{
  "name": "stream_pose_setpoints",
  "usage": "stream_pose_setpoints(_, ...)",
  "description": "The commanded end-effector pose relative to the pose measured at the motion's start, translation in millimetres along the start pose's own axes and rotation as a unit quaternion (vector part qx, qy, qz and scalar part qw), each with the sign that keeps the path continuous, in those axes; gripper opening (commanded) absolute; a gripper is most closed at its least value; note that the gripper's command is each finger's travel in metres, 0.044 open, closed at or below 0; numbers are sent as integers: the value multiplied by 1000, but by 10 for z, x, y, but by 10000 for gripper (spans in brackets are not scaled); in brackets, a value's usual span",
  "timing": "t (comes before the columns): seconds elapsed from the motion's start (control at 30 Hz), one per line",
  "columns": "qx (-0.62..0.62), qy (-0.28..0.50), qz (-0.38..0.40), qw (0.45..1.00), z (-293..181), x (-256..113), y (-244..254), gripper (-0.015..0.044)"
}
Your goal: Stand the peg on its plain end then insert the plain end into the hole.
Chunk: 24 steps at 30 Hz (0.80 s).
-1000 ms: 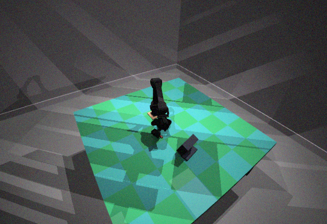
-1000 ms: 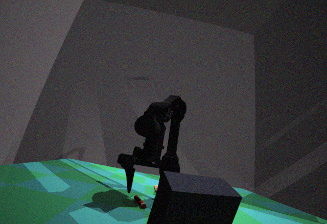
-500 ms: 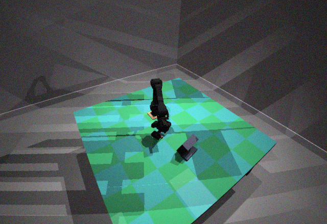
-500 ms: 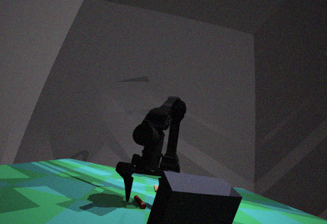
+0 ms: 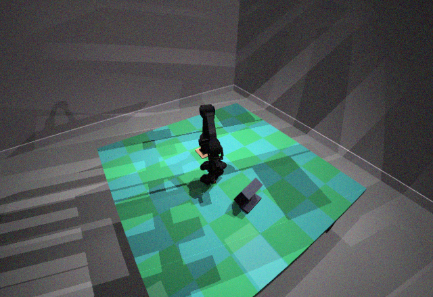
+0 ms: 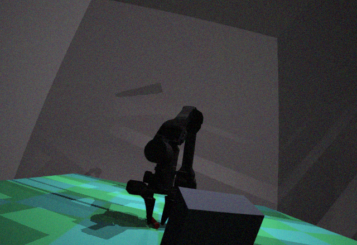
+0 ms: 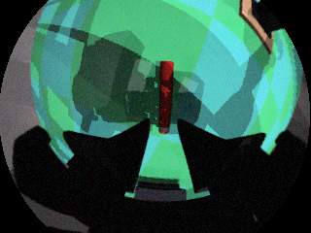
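The red peg (image 6: 155, 224) (image 7: 166, 92) lies flat on the table. A pale band shows faintly near its lower end in the wrist view. My gripper (image 6: 156, 223) (image 7: 163, 121) points down at the peg and is partly open, with one finger on each side. In the wrist view a gap shows between the peg and each fingertip. In the top view the arm hides most of the peg. The sloped panel (image 5: 252, 188) (image 6: 222, 203) (image 7: 160, 194) is a dark grey-violet block on a base. Its hole cannot be made out in any view.
The chequered green and blue table top (image 5: 241, 229) carries the arm's orange base plate (image 5: 200, 152) (image 7: 258, 25). The panel stands a short way in front of the gripper. Dark shadows of the arm fall around the peg.
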<state>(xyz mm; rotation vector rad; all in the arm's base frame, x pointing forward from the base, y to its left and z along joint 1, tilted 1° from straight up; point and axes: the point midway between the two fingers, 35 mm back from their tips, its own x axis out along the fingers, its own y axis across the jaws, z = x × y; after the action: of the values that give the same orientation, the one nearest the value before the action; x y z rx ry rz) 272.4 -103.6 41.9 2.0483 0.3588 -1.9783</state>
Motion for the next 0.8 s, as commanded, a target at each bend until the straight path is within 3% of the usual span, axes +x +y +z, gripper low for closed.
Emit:
stream_pose_setpoints(0.0,2,1,-2,1000,-6,11,-5,110)
stream_pose_setpoints(0.23,2,1,-2,1000,-6,11,-5,110)
stream_pose_setpoints(0.53,2,1,-2,1000,-6,11,-5,50)
stream_pose_setpoints(0.77,1,5,-1,1000,0,2,-3,49)
